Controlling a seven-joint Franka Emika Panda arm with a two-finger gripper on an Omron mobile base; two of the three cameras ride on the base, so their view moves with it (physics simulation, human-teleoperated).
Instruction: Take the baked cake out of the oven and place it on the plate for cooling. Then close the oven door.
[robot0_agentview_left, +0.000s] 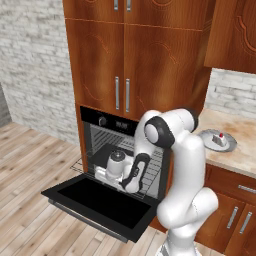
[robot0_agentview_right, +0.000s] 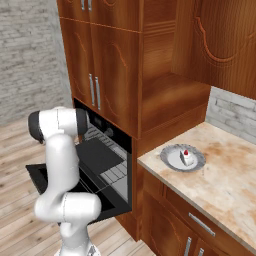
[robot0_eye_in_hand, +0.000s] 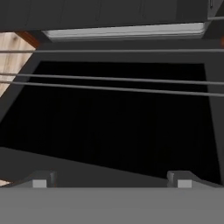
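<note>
In the left base view, the baked cake (robot0_agentview_left: 220, 139) sat on the plate (robot0_agentview_left: 209, 144) on the tabletop (robot0_agentview_left: 239, 150); the oven door (robot0_agentview_left: 100, 200) hung open. In the hand view, the tool (robot0_eye_in_hand: 112, 180) stood apart, empty, over the door's glass. The door is probably stiff and heavy, best pushed up at its front edge.

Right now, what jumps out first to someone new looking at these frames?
The oven door hangs wide open, folded down flat over the wood floor, with the white arm bent over it and the open gripper pointing down at the dark glass. On the counter to the right, the cake already sits on the plate.
</note>
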